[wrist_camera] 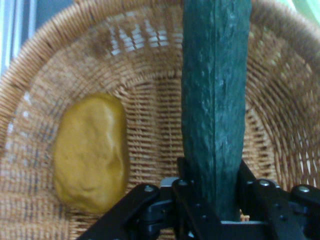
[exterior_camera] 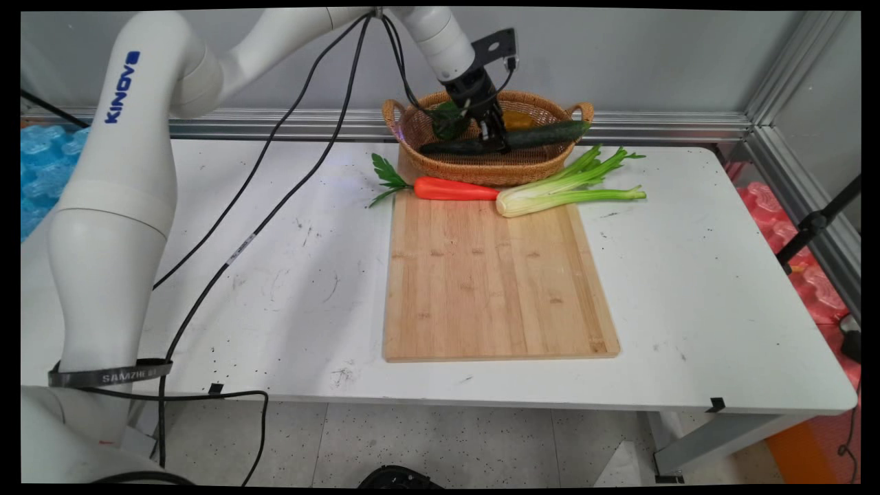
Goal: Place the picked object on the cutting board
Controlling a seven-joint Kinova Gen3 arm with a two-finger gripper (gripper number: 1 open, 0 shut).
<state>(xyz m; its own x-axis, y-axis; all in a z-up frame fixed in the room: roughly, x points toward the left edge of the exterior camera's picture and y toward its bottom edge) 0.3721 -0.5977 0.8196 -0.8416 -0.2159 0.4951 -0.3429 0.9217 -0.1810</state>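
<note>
A long dark green cucumber lies across the wicker basket, its right end resting over the rim. My gripper reaches down into the basket and is shut on the cucumber near its middle. In the hand view the cucumber runs straight up between my fingers. A yellow-brown potato lies on the basket floor to its left. The potato shows behind my gripper in the main view.
A wooden cutting board lies in front of the basket. An orange carrot and a celery bunch lie along its far edge. Black cables trail over the table's left part. A dark green bell pepper is in the basket.
</note>
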